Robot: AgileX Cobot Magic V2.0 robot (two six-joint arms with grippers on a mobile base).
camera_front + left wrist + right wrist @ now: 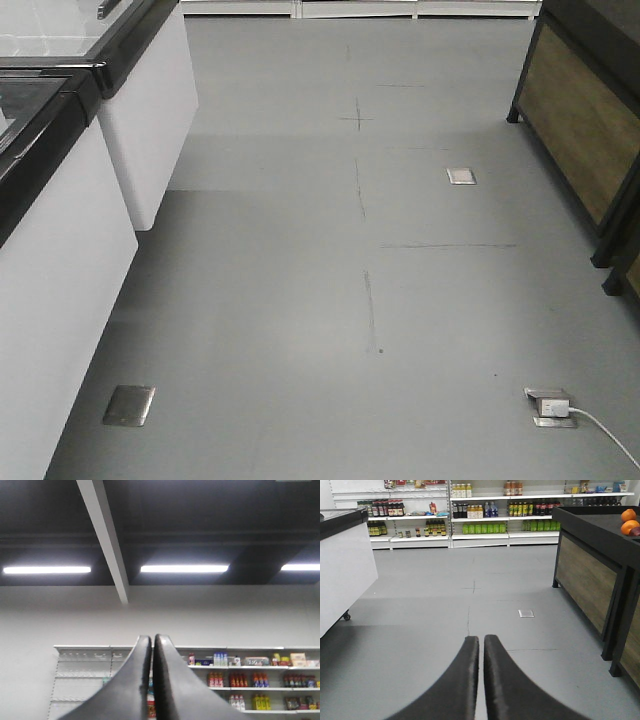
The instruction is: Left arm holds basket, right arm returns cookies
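The basket and the cookies are out of view in every frame. My left gripper [152,642] is shut with nothing between its black fingers; it points upward at the ceiling and a far wall of shelves. My right gripper [481,644] is shut and empty; it points forward, well above the grey floor. Neither arm shows in the front view.
White freezer cabinets [60,250] line the left of the aisle. A dark wood-panelled display stand [590,130] stands on the right, with oranges [629,521] on top. Floor sockets [460,176], a plug with white cable [552,406] and stocked shelves [485,515] lie ahead.
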